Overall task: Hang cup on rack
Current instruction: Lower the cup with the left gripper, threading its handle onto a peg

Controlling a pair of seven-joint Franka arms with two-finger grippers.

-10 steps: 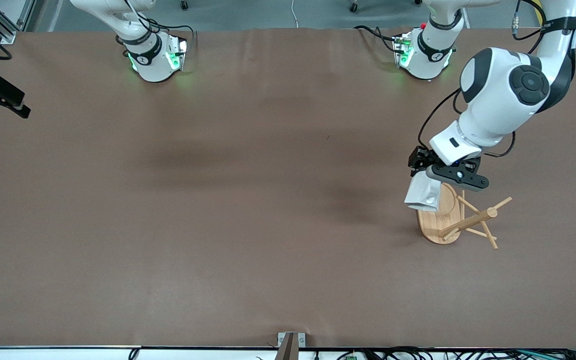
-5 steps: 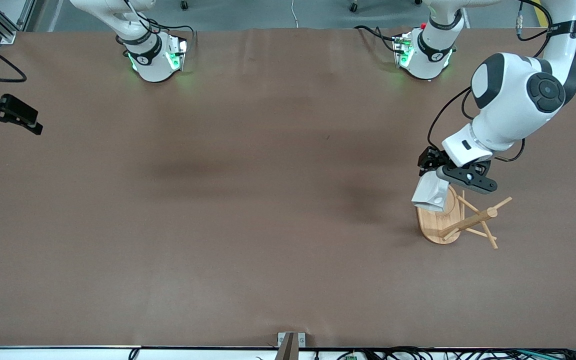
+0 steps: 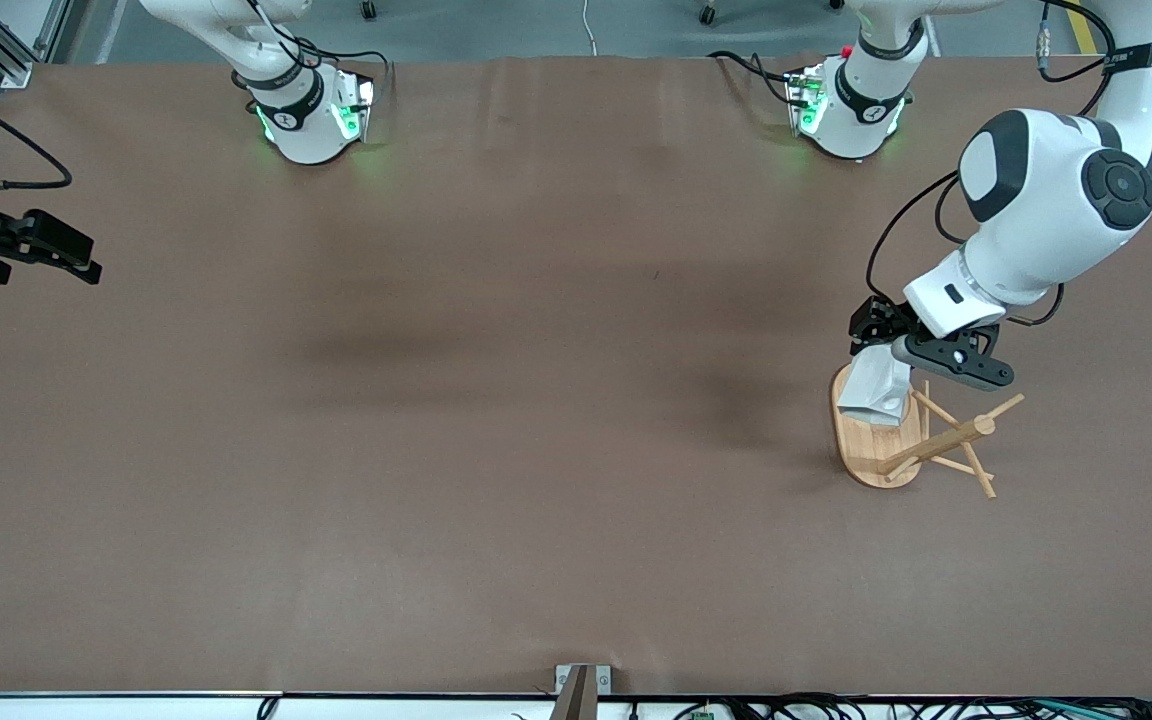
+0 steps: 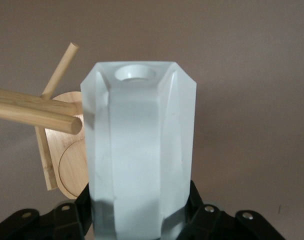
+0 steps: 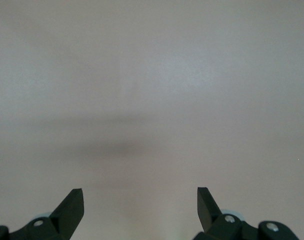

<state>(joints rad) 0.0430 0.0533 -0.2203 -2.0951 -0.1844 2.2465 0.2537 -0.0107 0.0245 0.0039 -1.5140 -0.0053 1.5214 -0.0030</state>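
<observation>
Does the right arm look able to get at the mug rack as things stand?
Probably not easily. The right gripper hangs open at the right arm's end of the table, while the mug rack stands at the left arm's end, where the left gripper holds the white cup over it.

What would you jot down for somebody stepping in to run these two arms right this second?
Left gripper: shut on the cup, holding it in the air over the rack's oval base.
Right gripper: fingers open, holding nothing, waiting over the right arm's end of the table.
Rack: stands toward the left arm's end of the table; in the left wrist view a peg shows beside the cup, not through its handle.
Done: cup picked up and brought to the rack.
Left: slip the cup's handle over a peg, open the fingers, draw the arm away.
</observation>
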